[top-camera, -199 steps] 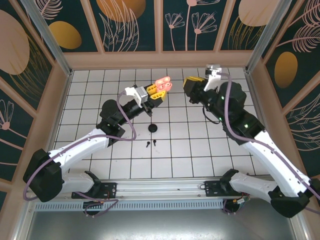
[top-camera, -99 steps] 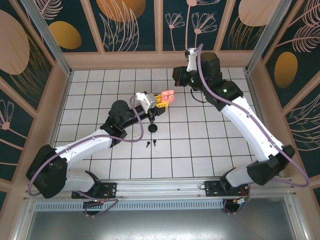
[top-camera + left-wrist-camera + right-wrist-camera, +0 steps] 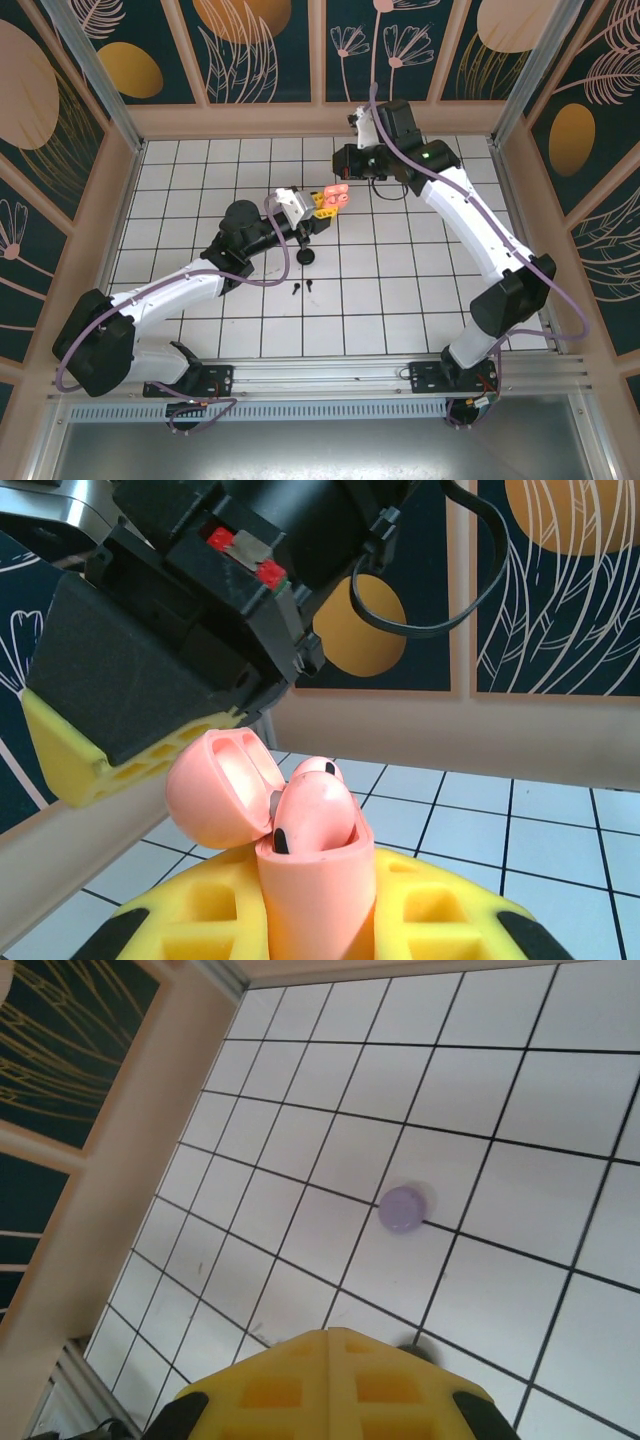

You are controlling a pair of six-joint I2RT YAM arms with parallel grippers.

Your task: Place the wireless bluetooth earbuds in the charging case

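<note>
While the left gripper (image 3: 324, 202) is pinching the salmon-pink charging case (image 3: 315, 880) upright between nearly closed fingers, the right gripper (image 3: 330, 1365) is hanging just on the far side of the flipped-open lid (image 3: 215, 790), fingers fully together and holding nothing. Both pink earbuds (image 3: 315, 815) seem to be sitting in the case, so I'm guessing next is nudging that lid down gently. Nearer in, the black earbuds (image 3: 302, 288) are lying loose on the tiles beside the black case (image 3: 307, 257).

- Robot-lab test cell: white grid-tiled tabletop (image 3: 400, 300), walled by leaf-patterned panels (image 3: 430, 45).
- Aluminium posts (image 3: 95, 70) frame it; left arm (image 3: 170, 290) and right arm (image 3: 480, 235) rise from a metal rail (image 3: 320, 380).
</note>
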